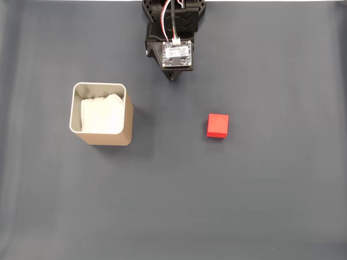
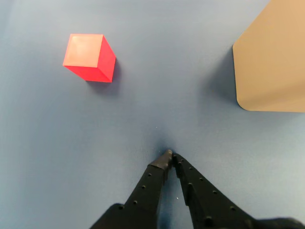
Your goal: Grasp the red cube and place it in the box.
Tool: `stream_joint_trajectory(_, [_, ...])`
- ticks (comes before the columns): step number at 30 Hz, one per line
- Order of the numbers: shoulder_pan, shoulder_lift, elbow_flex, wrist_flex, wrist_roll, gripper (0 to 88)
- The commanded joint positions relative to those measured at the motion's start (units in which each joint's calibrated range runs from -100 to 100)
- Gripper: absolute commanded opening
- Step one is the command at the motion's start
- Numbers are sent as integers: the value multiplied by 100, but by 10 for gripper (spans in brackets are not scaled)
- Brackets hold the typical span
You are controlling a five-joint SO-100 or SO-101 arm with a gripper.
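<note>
Fixed view, looking straight down: the arm [image 1: 173, 32] entered from the top edge, its black body carrying a small pale circuit board with red and white wires. The end effector [image 1: 172, 77] showed as a dark tip just below that board, low over the grey desk [image 1: 271, 206] and touching neither object. The red cube [image 1: 217, 125] rested on the desk to the lower right of the tip, well apart from it. The box [image 1: 101, 114], tan with a thin pale rim and a white lining inside, stood upright at the left, well apart from the cube (the arm's tip lay between the two, nearer the top edge).

Wrist view: the end effector [image 2: 170, 155] rose from the bottom edge as two black perforated fingers [image 2: 147, 188] whose tips met, so that it was closed and held nothing. The tips pointed at bare desk. The red cube [image 2: 89, 57] sat at upper left, turned so that one corner faced the camera, casting a soft shadow to its right. One tan wall of the box [image 2: 271, 62] filled the upper right corner, its rounded lower corner visible.
</note>
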Motion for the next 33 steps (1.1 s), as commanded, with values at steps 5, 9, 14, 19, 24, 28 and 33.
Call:
stream_joint_trajectory(5, [-31, -18, 55, 106, -20, 9])
stream_joint_trajectory(9, [-38, -18, 55, 106, -15, 9])
stream_joint_trajectory(14, [-38, -18, 55, 106, -10, 9])
stream_joint_trajectory(19, [-17, -18, 55, 106, -34, 3])
stream_joint_trajectory(24, [-10, -18, 55, -181, -220, 3])
stream_joint_trajectory(28, [-3, -9, 55, -822, -293, 3])
stream_joint_trajectory(33, [168, 86, 36, -1716, -269, 3])
